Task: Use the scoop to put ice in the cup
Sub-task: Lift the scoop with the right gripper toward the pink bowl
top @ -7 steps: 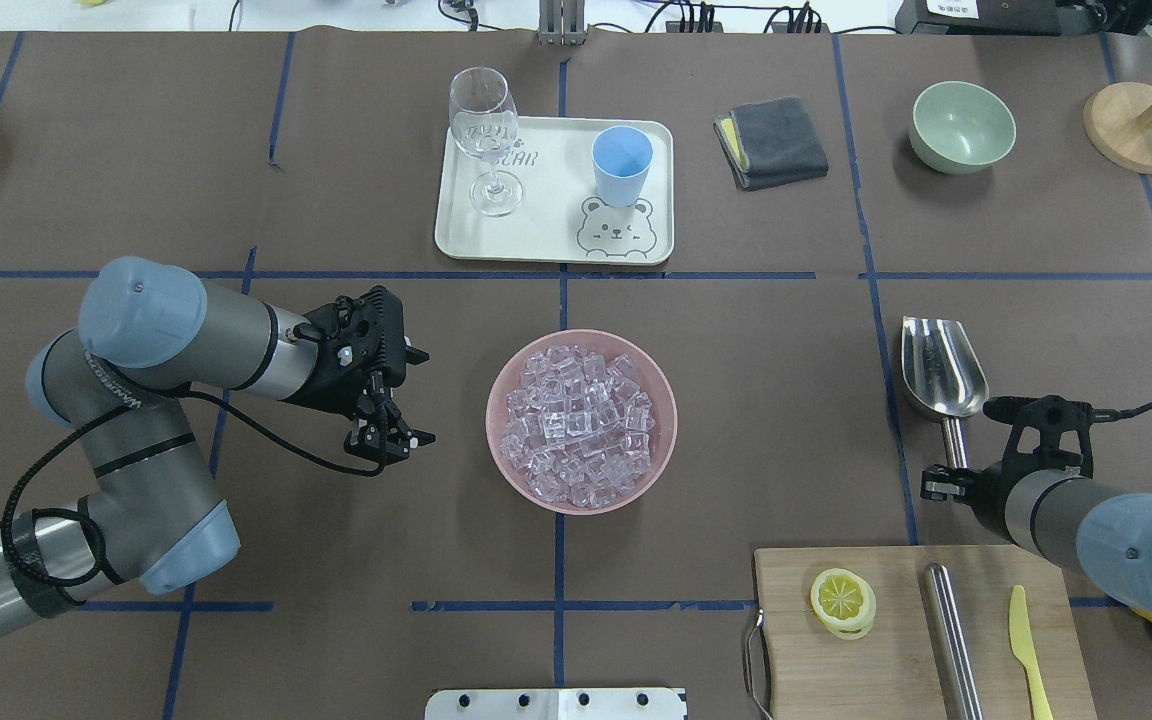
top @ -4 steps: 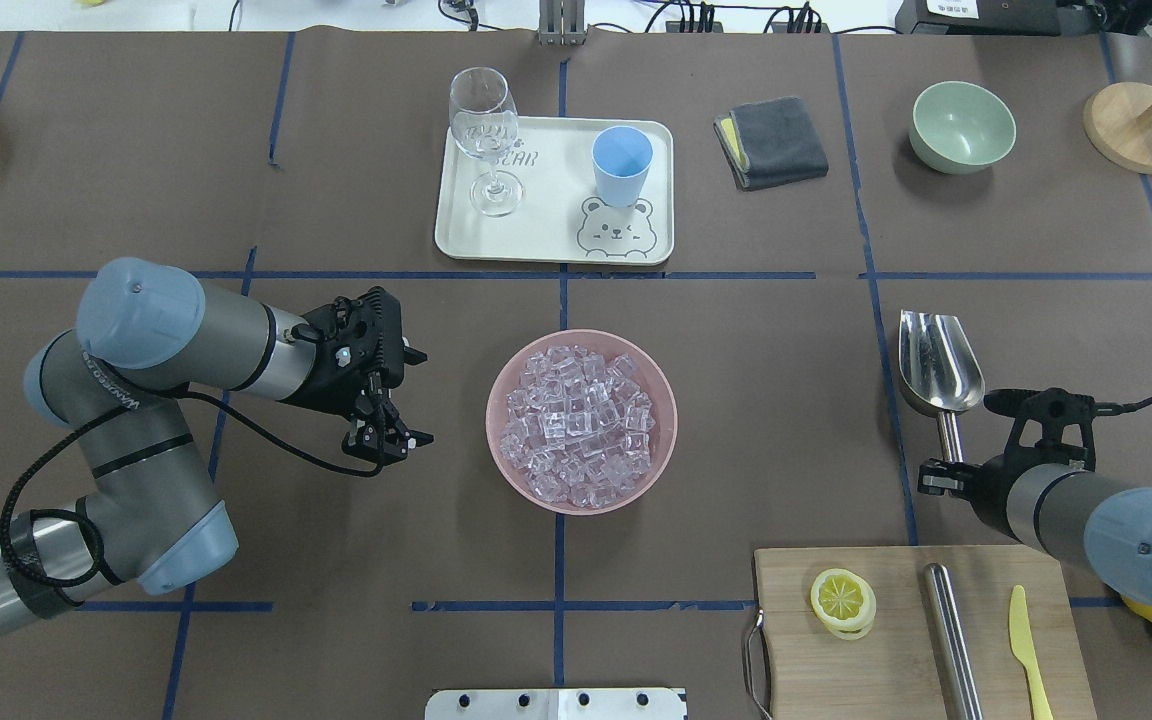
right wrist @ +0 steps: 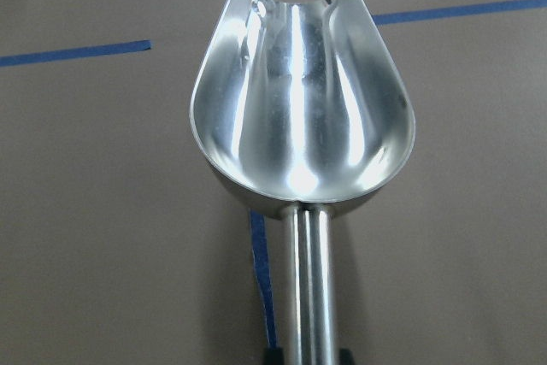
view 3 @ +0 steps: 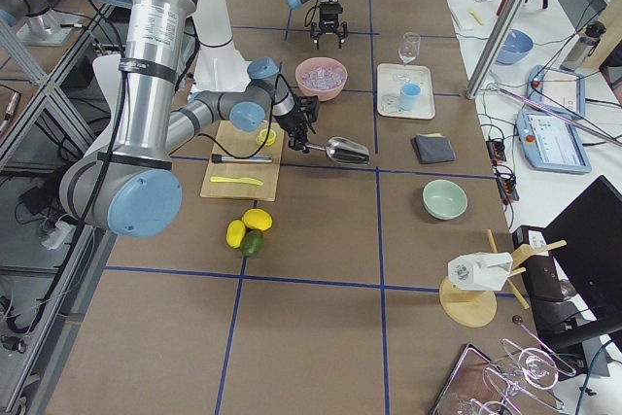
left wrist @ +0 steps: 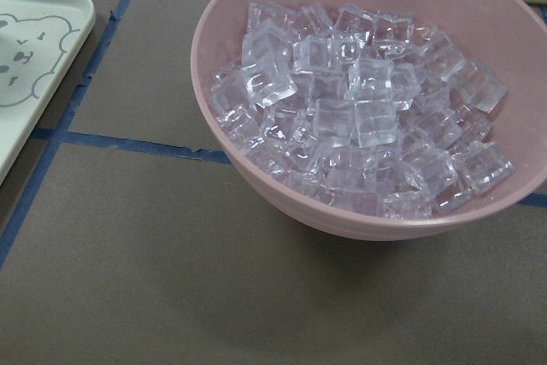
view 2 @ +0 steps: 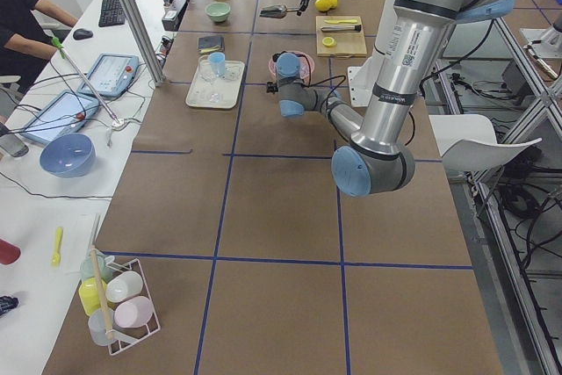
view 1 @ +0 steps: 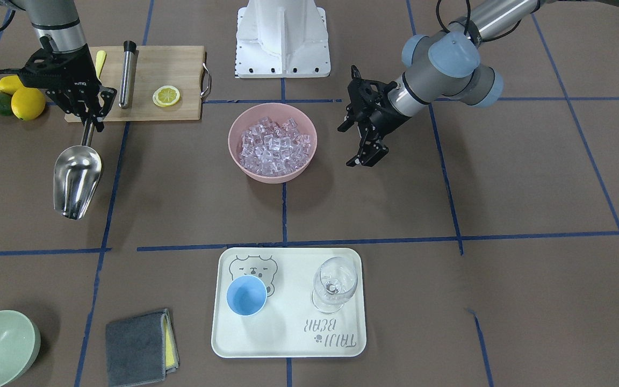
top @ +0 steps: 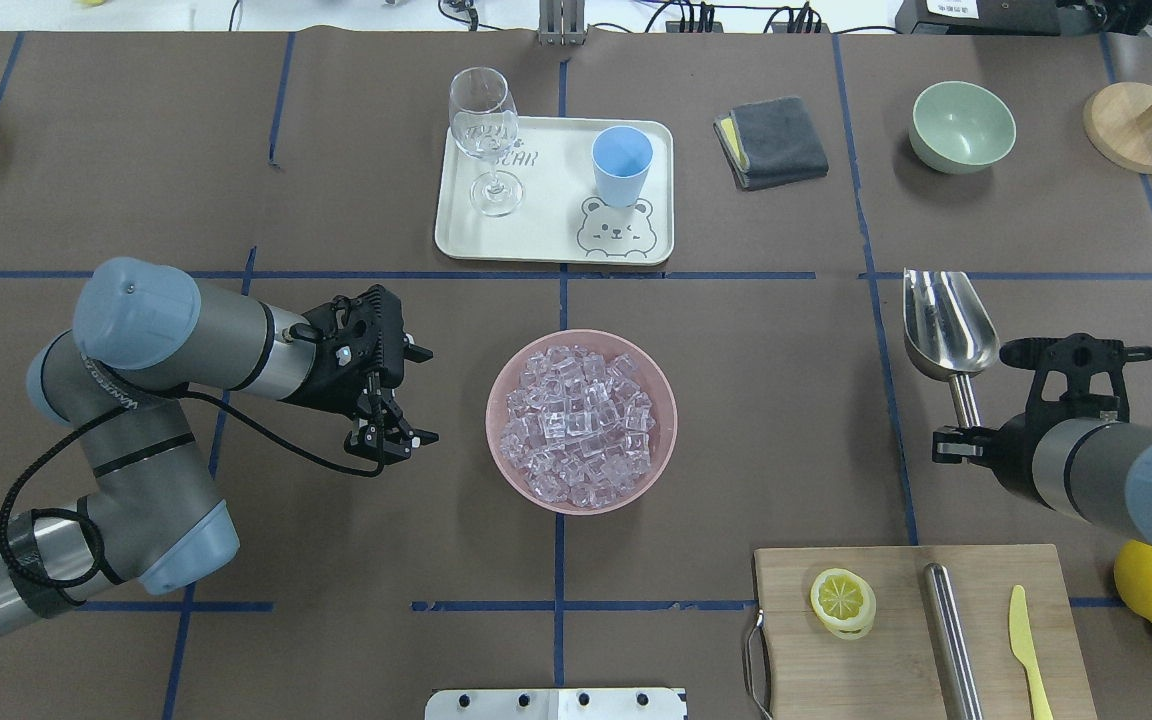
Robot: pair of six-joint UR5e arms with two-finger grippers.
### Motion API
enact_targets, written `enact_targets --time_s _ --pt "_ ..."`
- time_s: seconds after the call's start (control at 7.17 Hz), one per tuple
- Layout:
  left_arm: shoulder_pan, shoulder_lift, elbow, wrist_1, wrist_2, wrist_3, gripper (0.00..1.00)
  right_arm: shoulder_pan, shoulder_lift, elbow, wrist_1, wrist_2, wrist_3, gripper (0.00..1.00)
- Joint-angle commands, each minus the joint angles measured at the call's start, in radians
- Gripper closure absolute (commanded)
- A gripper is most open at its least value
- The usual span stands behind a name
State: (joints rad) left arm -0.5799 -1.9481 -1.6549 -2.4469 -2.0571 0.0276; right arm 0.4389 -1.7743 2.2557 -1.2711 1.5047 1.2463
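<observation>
The steel scoop (top: 946, 325) is off the table at the right, trough empty, as the right wrist view (right wrist: 299, 117) shows. My right gripper (top: 964, 432) is shut on its rod handle; it also shows in the front view (view 1: 90, 119). The ice (top: 581, 420) fills the pink bowl (top: 672, 425) at the table's middle and shows close in the left wrist view (left wrist: 359, 117). My left gripper (top: 391, 437) is open and empty, left of the bowl and apart from it. The light-blue cup (top: 622, 160) stands upright and empty on the white tray (top: 546, 235) at the far middle.
A clear stemmed glass (top: 484, 135) stands on the tray beside the cup. A cutting board (top: 896, 650) with a lemon slice, a steel cylinder and a yellow knife lies near right. A grey cloth (top: 771, 140), a green bowl (top: 962, 125) and lemons (top: 1151, 580) are on the right.
My right gripper has lifted the scoop higher, with only a little move sideways. My left arm has barely moved.
</observation>
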Motion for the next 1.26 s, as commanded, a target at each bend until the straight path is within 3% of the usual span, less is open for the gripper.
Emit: enact_targets --time_s 0.0,0.28,0.42,0.7,0.98,1.12 --pt "0.0 0.002 0.0 -0.009 0.0 0.0 0.0 0.056 0.094 0.031 -0.057 0.177 -0.183 1.0" --pt "0.0 0.0 0.001 -0.009 0.002 0.0 0.0 0.063 0.131 0.048 -0.115 0.212 -0.309 1.0" --pt "0.002 -0.005 0.01 -0.009 0.002 0.0 0.0 0.084 0.166 0.07 -0.184 0.219 -0.511 1.0" --pt "0.003 -0.006 0.015 -0.006 0.0 0.0 0.0 0.077 0.313 0.114 -0.458 0.239 -0.797 1.0" --pt "0.015 -0.008 0.014 -0.007 0.0 0.0 0.0 0.051 0.558 0.117 -0.769 0.262 -0.827 1.0" --pt "0.017 -0.008 0.015 -0.006 0.0 -0.002 0.0 0.031 0.572 0.12 -0.778 0.258 -0.835 1.0"
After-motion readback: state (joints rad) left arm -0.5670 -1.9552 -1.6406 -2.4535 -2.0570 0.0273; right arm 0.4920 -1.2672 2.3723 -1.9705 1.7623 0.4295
